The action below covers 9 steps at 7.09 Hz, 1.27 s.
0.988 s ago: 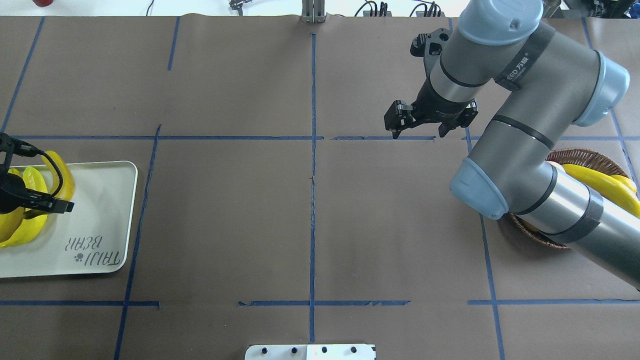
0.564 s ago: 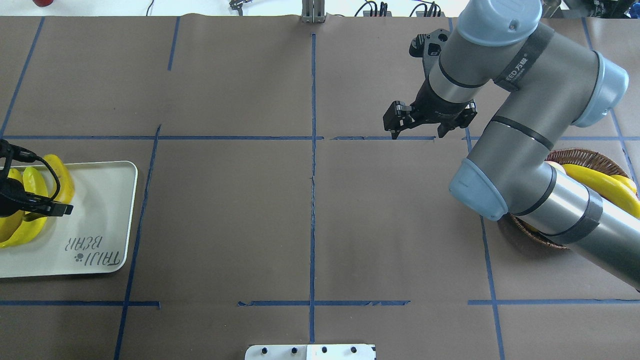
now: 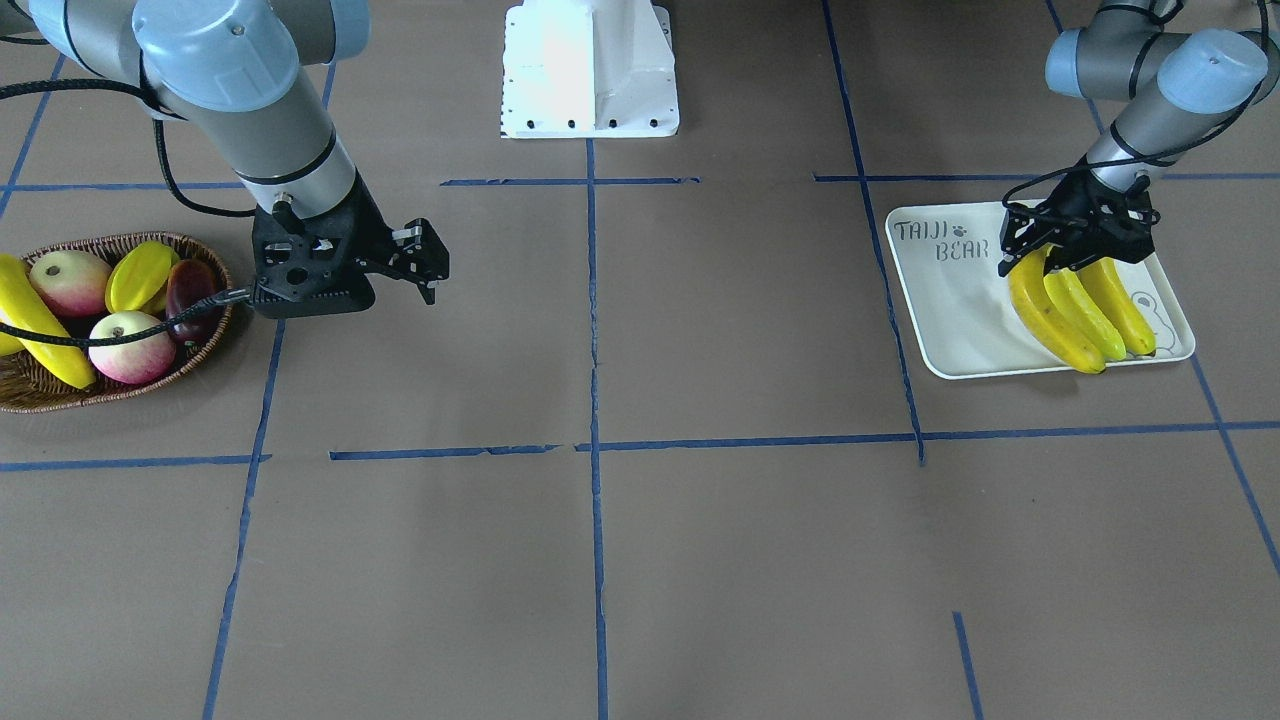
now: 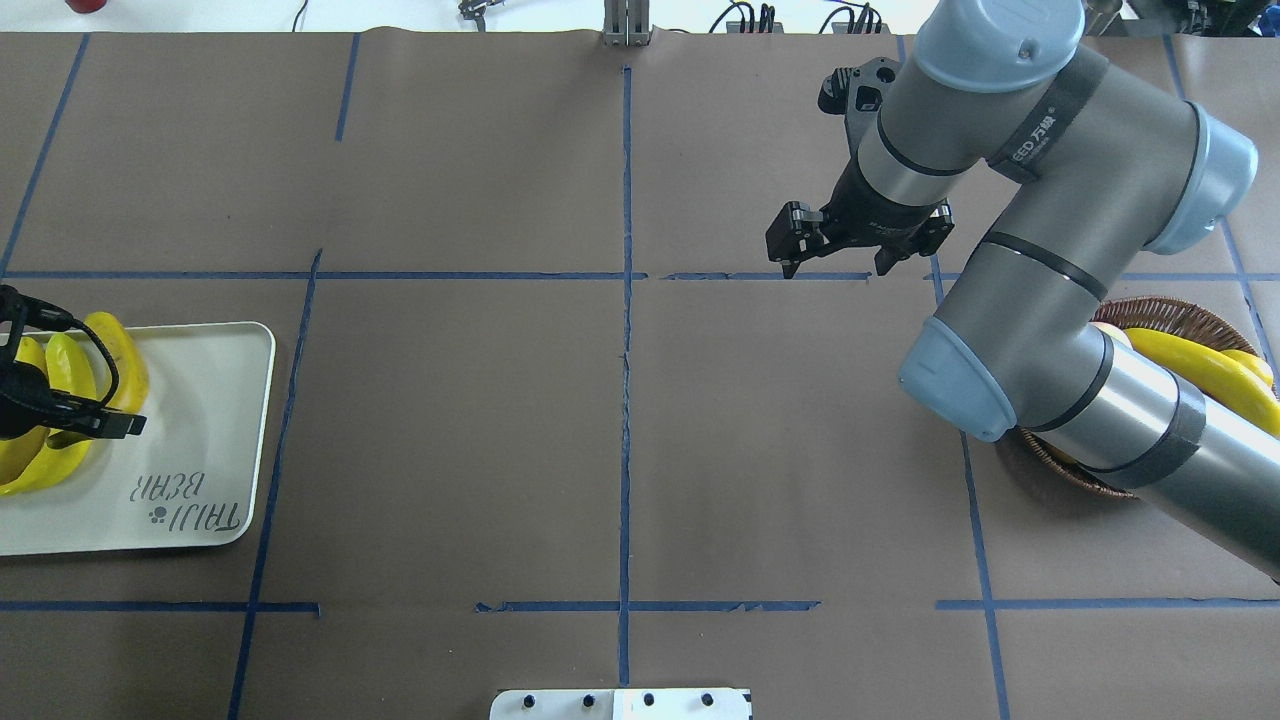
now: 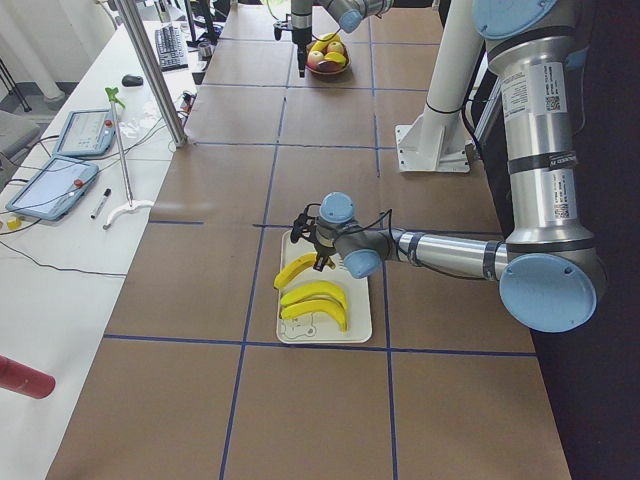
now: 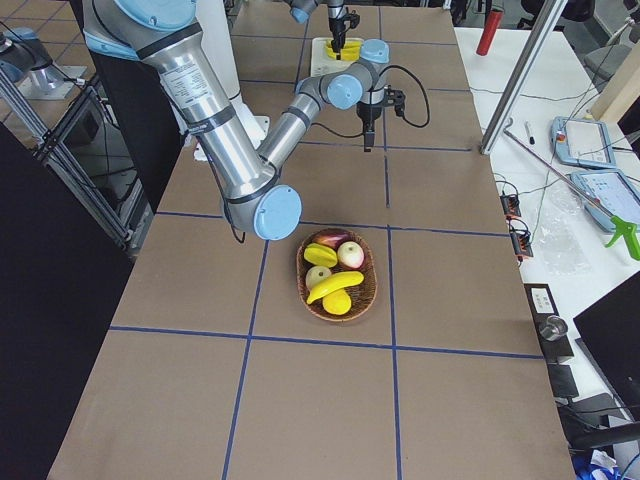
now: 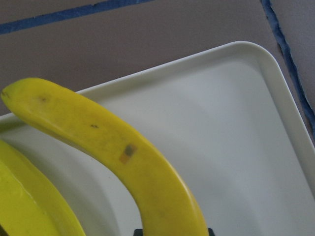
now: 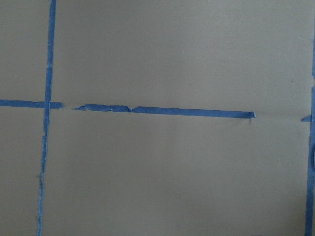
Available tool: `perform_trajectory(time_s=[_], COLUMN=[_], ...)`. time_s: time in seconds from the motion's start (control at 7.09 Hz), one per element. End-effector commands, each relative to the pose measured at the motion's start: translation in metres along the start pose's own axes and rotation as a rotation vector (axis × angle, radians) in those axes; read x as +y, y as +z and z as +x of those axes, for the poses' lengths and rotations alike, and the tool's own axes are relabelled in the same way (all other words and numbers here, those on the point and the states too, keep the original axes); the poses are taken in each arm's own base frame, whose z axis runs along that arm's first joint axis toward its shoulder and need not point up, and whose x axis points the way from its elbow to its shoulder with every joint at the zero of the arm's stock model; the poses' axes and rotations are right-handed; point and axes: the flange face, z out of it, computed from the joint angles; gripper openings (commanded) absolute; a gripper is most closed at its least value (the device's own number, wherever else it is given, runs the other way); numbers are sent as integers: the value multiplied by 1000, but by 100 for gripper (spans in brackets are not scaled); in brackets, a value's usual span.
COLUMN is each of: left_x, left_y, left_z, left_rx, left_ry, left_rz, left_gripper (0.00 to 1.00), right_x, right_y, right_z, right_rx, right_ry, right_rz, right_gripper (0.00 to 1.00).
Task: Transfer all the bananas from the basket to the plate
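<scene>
Moved: banana [image 4: 125, 355] sits lower than a second ago, now down on the plate [image 4: 225, 400] with the left gripper [image 3: 1050, 258] sunk alongside it; the right arm has barely stirred.
Left gripper: closed around that banana's robot-side end, low over the plate.
Right gripper [image 4: 838, 268]: fingers spread with nothing between them, above a tape line [image 4: 760, 276] on the table [image 4: 450, 450], well apart from the basket [image 3: 100, 398].
Edges: three bananas [image 3: 1085, 310] crowd the plate's outer half; the held one's far tip reaches the rim; the lettered half is bare.
Room: wide bare table between the two arms; the right forearm passes over the basket.
Look: bright yellow, curved, side by side; the held one carries a small grey mark and brown specks.
Basket: last banana [image 3: 35, 325] lies along one side, beside apples [image 3: 120, 345], a starfruit [image 3: 138, 278] and a dark red fruit [image 3: 190, 285].
</scene>
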Motion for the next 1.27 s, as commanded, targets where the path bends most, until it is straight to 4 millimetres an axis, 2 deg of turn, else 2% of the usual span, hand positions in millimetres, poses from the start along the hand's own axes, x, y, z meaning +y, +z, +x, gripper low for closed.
perform_trajectory(time_s=[0.0,0.28,0.42,0.56,0.71,0.99,1.13], left_x=[10,15,16,19,20,20,20], left_y=[-5,-4,-3,3,3,5,6], left_z=[-2,-1,1,5,5,4,3], left_rx=[31,38,41,45,46,43,41], left_ry=[21,31,36,43,43,41,40], left_rz=[13,12,8,-5,-8,-11,-13], left_gripper=[20,23,29,41,48,52,60], right_x=[0,4,5,4,4,5,4], right_y=[-1,6,7,6,6,7,7], right_z=[0,-3,-3,-3,-3,-3,-2], right_rx=[-2,6,6,7,6,6,8], right_ry=[-1,-5,-5,-4,-4,-5,-4], right_rz=[1,-8,-9,-7,-8,-9,-10], right_gripper=[100,100,100,100,100,100,100])
